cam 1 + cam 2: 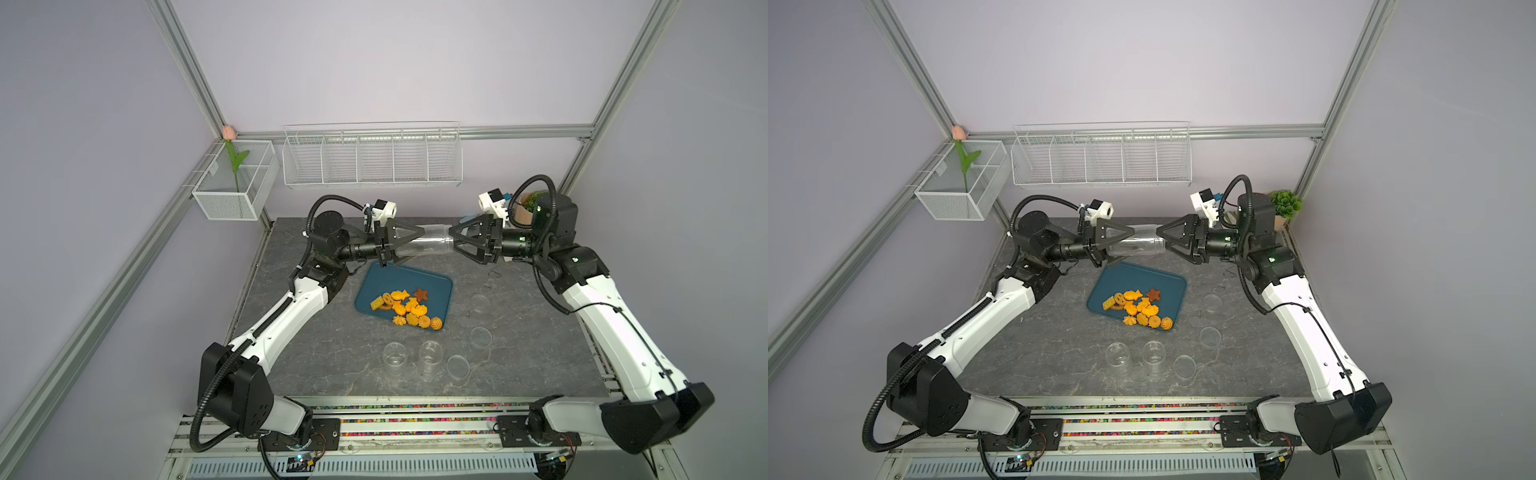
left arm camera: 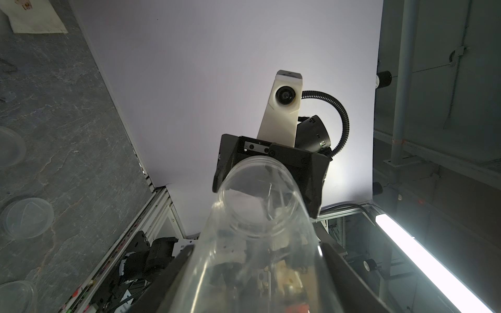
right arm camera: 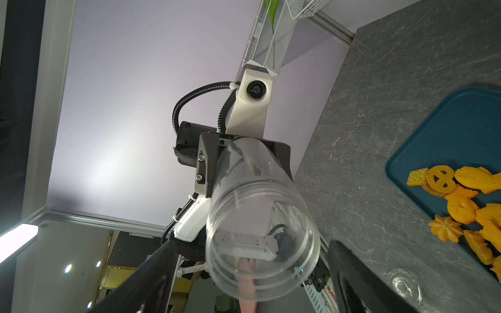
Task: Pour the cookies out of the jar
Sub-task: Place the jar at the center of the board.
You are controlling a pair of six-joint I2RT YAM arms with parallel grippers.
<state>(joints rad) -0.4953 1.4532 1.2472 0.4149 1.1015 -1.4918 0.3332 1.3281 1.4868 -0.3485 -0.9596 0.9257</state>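
Note:
An empty clear jar (image 1: pixel 428 245) (image 1: pixel 1138 245) hangs level above the table's far side. My left gripper (image 1: pixel 415 245) (image 1: pixel 1123 245) is shut on its body, and the left wrist view shows the jar (image 2: pixel 257 244) running out between the fingers. My right gripper (image 1: pixel 452 240) (image 1: pixel 1161 240) stands open at the jar's open mouth (image 3: pixel 260 230), with a gap on each side of the rim. The cookies (image 1: pixel 405 307) (image 1: pixel 1138 307) (image 3: pixel 461 200) lie heaped on a blue tray (image 1: pixel 432 282) (image 1: pixel 1167 282) (image 3: pixel 447 122) below the jar.
Several clear cups and lids (image 1: pixel 395 359) (image 1: pixel 481 336) stand near the tray's front and right. A wire rack (image 1: pixel 372 158) hangs on the back wall. A mesh box with a tulip (image 1: pixel 235 178) sits back left, and a potted plant (image 1: pixel 528 203) back right.

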